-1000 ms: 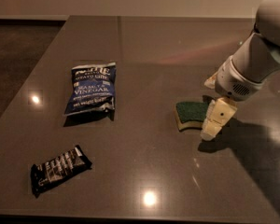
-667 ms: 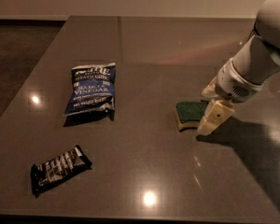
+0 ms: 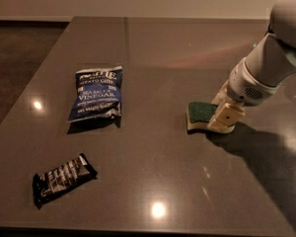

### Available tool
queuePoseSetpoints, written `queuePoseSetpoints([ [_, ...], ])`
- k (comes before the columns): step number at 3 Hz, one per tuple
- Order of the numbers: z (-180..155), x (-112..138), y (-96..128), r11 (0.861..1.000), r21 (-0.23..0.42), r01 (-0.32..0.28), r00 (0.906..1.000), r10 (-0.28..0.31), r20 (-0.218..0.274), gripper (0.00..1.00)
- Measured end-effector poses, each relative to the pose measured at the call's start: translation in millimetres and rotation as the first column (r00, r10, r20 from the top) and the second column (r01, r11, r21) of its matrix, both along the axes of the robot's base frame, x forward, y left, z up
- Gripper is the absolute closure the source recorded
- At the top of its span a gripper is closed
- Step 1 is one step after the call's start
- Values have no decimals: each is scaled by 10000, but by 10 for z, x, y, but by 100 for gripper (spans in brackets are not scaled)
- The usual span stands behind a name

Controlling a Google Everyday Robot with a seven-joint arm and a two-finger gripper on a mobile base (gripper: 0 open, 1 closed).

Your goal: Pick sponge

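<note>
The sponge (image 3: 200, 114) lies flat on the dark table, right of centre, its dark green top up and pale yellow foam showing at the front edge. My gripper (image 3: 224, 118) comes in from the upper right on a white arm and is down at table level, against the sponge's right end. One cream finger (image 3: 223, 118) shows in front; the sponge's right end shows past it.
A blue chip bag (image 3: 96, 93) lies left of centre. A black snack bar wrapper (image 3: 62, 178) lies at the front left. The table's (image 3: 153, 181) left edge runs diagonally, with dark floor beyond it.
My gripper has lowered and moved slightly left, from just beside the sponge's right end to down against it. The sponge has shifted slightly toward the back.
</note>
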State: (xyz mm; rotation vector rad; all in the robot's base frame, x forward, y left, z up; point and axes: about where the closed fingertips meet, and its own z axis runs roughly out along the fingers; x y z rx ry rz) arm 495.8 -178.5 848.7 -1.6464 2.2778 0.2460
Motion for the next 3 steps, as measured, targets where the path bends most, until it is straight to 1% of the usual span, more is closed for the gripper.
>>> queuePoseSetpoints([
  [1, 257, 39, -7, 10000, 67, -37, 9996, 35, 274, 93],
  [2, 667, 94, -27, 9994, 233, -243, 9971, 225, 728, 100],
  [3, 1005, 77, -10, 9968, 553, -575, 9912, 504, 1225, 100],
])
